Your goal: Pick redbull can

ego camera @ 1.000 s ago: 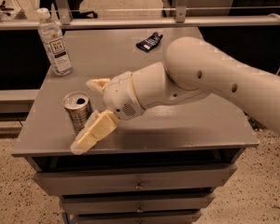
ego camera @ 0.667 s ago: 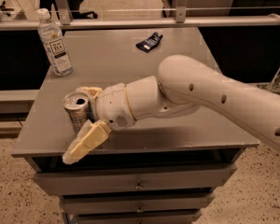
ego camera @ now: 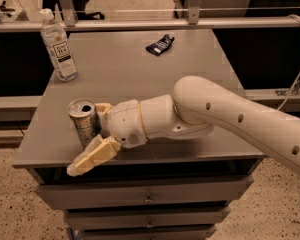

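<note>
The redbull can (ego camera: 83,120) is a slim silver can with a shiny top and a dark drinking hole. It stands upright near the front left corner of the grey table (ego camera: 140,74). My gripper (ego camera: 86,138) is open at the can. One cream finger (ego camera: 103,108) lies just behind and right of the can. The other finger (ego camera: 91,157) reaches in front of it, out past the table's front edge. The can stands on the table between the fingers.
A clear plastic bottle (ego camera: 58,47) with a white cap and label stands at the back left. A small dark packet (ego camera: 160,44) lies at the back middle. Drawers (ego camera: 149,198) are under the tabletop. A metal rail (ego camera: 140,24) runs behind the table.
My arm has moved left and forward toward the can. The fingers that were beside the can now stand on either side of it. The can has not moved.
</note>
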You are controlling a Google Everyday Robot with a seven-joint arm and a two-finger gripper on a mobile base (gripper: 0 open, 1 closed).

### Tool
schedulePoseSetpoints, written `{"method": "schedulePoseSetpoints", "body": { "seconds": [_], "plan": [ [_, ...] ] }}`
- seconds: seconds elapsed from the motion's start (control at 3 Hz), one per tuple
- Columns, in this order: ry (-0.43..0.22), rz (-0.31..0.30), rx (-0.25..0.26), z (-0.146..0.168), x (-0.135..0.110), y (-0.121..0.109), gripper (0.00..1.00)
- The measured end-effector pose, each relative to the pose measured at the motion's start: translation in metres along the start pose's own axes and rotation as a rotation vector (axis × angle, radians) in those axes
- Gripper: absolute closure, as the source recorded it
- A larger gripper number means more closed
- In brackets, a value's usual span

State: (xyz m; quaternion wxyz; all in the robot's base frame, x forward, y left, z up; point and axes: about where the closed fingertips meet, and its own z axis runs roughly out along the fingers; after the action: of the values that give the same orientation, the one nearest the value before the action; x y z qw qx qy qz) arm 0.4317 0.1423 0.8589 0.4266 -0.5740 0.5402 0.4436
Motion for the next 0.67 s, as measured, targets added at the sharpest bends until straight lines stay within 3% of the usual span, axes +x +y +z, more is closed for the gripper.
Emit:
{"method": "schedulePoseSetpoints", "body": {
  "seconds": [0.33,0.67],
  "plan": [
    [-0.034,0.011,0.012,-0.0055,0.0078,-0.002,0.48],
    [-0.049,0.018,0.02,-0.0093,0.0098,-0.0027,0.72]
  ]
}}
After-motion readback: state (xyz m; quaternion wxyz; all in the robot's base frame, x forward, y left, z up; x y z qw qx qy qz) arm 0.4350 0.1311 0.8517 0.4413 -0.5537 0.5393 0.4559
